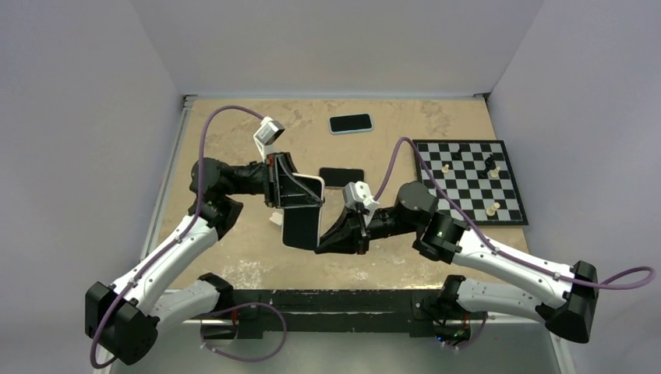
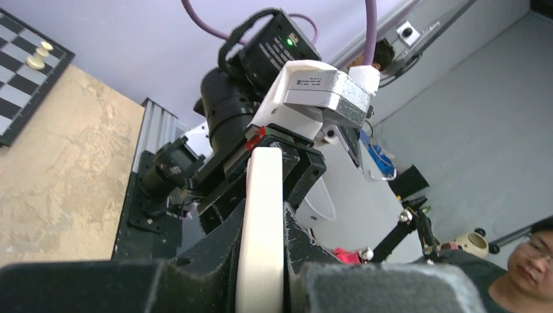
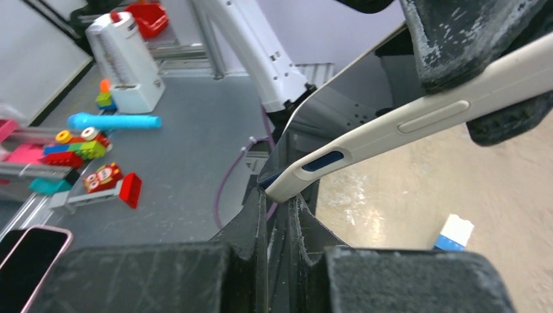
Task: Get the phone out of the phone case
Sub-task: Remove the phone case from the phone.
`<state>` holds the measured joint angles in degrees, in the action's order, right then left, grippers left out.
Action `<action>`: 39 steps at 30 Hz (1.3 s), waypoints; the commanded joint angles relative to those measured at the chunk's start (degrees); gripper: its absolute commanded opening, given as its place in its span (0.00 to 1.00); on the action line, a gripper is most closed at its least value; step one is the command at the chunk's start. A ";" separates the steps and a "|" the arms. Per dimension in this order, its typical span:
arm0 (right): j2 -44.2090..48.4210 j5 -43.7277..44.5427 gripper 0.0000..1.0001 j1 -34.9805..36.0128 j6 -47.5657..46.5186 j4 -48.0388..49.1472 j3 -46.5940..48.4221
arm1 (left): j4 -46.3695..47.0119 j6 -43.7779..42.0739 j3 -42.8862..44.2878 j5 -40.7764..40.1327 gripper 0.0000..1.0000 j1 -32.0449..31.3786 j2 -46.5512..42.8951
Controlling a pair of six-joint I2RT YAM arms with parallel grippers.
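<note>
Cream case [image 2: 261, 215] w/ the phone [image 1: 301, 226] inside it, held in mid-air over the centre of the table [image 1: 234, 148] btwn both arms. The dark screen shows to the top cam.

L gripper [image 1: 287, 191] grips the far end of the case. Its fingers [image 2: 195, 274] are closed on it, and in its wrist view the cream edge stands upright btwn them.

R gripper [image 3: 277, 208] pinches the case's near lower corner, pads tight on it. In that view a side button and a dark-blue slot run along the cream edge, which slopes up to the right — toward the L gripper's fingers.

On the table, just behind the held case, a black phone [image 1: 341, 177] lies flat. Farther back lies a blue-cased phone [image 1: 350, 123]. A chessboard [image 1: 468, 183] w/ a few pieces sits to the right, well apart. A small blue-and-white block [image 3: 454, 233] lies on the table near the case.
</note>
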<state>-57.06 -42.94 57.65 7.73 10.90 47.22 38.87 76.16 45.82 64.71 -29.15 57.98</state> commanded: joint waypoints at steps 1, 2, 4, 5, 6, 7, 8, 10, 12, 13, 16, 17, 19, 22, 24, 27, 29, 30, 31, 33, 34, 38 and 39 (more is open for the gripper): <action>1.54 30.82 0.00 -1.08 -0.94 9.29 1.74 | 1.80 6.11 -1.47 -4.93 0.00 -1.15 -0.56; 1.77 36.92 0.00 -0.48 -0.62 9.24 1.17 | 2.31 7.08 -1.90 -5.59 0.00 -1.11 -0.69; 1.47 48.36 0.00 1.22 -1.59 8.47 0.39 | 4.09 9.51 -2.87 -7.04 0.00 -1.24 -1.11; 1.22 52.50 0.00 1.73 -2.53 8.51 -0.05 | 4.37 10.69 -3.33 -7.65 0.00 -1.26 -1.31; 0.90 55.91 0.00 2.03 -3.52 8.57 -0.46 | 4.36 11.49 -3.67 -8.24 0.00 -1.26 -1.63; 0.59 59.00 0.00 2.34 -4.95 8.82 -0.81 | 4.18 12.01 -4.00 -8.76 0.00 -1.26 -1.98; 0.46 61.49 0.00 2.64 -5.86 8.92 -0.94 | 3.88 12.40 -4.25 -8.88 0.00 -1.22 -2.25; 0.42 65.52 0.00 3.23 -7.39 9.35 -0.91 | 4.04 13.43 -4.74 -9.18 0.00 -1.26 -2.33; -0.41 71.00 0.00 4.49 -11.91 8.81 0.44 | 6.04 15.14 -5.70 -9.64 0.00 -1.23 -2.22; -0.89 72.94 0.00 5.45 -14.57 9.18 0.71 | 7.12 16.05 -6.07 -9.89 0.00 -1.22 -1.99; -2.83 75.82 0.00 6.80 -19.91 10.43 1.54 | 9.63 17.89 -6.53 -10.43 0.00 -1.24 -1.06; -3.73 77.17 0.00 7.30 -21.71 10.80 1.75 | 9.92 18.20 -6.61 -10.58 0.00 -1.18 -0.87; -4.67 78.82 0.00 7.91 -23.54 12.69 1.78 | 10.41 18.41 -6.48 -10.65 0.00 -1.26 -0.45; -4.78 72.41 0.00 7.80 -19.06 8.47 4.45 | 10.99 17.71 -7.12 -11.91 0.00 -1.20 -0.79; -4.34 66.95 0.00 7.75 -11.13 -0.95 7.98 | 9.34 15.15 -8.15 -14.57 0.00 -1.25 -2.01; -0.60 58.93 0.13 7.74 -2.33 -4.11 6.28 | -3.87 2.81 -7.45 -19.53 0.00 -1.11 -5.60; 1.92 57.15 0.26 7.50 1.79 -7.38 5.05 | -16.13 -5.29 -5.94 -23.88 0.00 -1.04 -8.03; 2.94 56.37 0.31 7.24 3.53 -9.77 5.04 | -20.33 -8.47 -5.24 -26.43 0.00 -1.04 -9.19; 3.71 55.82 0.33 6.77 5.80 -13.12 5.33 | -22.58 -10.56 -5.04 -28.87 0.00 -1.00 -10.33; 5.43 50.41 0.34 4.91 10.94 -17.63 5.72 | -24.79 -13.78 -4.86 -33.15 0.00 -0.98 -12.76; 5.99 44.66 0.34 3.11 13.92 -18.47 5.77 | -25.81 -15.20 -4.60 -34.59 0.00 -1.01 -13.62; 9.75 25.81 0.34 -1.56 24.52 -13.24 2.74 | -27.26 -17.61 -4.59 -38.95 0.00 -1.00 -15.91; 10.33 23.11 0.34 -1.84 26.19 -11.64 2.18 | -27.34 -17.77 -4.64 -39.78 0.00 -1.08 -16.20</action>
<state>-49.71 -1.48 57.65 21.19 -3.20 50.72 12.91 63.40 37.69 32.25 -30.39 43.94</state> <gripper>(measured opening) 0.340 0.192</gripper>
